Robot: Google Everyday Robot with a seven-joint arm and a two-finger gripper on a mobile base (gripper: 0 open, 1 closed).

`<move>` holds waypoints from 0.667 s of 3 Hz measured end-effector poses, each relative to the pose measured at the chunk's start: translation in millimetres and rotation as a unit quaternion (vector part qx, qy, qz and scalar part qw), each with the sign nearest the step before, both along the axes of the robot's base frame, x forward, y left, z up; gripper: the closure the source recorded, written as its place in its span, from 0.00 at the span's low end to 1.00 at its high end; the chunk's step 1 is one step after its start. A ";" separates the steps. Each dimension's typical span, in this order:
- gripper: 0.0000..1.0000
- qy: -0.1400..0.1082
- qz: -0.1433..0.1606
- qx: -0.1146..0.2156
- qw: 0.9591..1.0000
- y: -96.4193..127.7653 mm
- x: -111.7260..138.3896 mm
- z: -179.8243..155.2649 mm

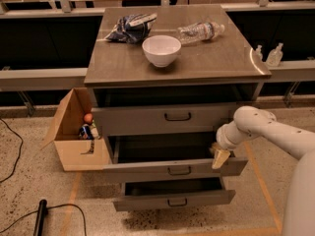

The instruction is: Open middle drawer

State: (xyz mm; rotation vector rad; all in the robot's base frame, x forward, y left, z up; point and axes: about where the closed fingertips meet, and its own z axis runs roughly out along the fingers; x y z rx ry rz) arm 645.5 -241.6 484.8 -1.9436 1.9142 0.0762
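The middle drawer point(147, 171) is a wide grey metal drawer with a small dark bail handle point(179, 170). It stands pulled out from the cabinet, and its dark inside shows above the front panel. My gripper point(219, 157) hangs on the white arm point(266, 129) from the right. It points down at the right end of the middle drawer's top edge, well right of the handle. The top drawer point(162, 118) is pulled out. The bottom drawer point(172, 199) is out a little.
On the cabinet top point(206, 63) stand a white bowl point(161, 49), a lying plastic bottle point(201, 32) and a dark bag point(130, 27). An open cardboard box point(74, 136) with small items stands on the floor at the left. A black cable point(44, 215) lies at the lower left.
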 end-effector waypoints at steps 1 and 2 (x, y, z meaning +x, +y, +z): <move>0.40 -0.003 -0.016 -0.008 1.000 -4.6 0.8 6.4; 0.63 -0.010 -0.026 -0.014 1.000 -6.7 1.2 14.2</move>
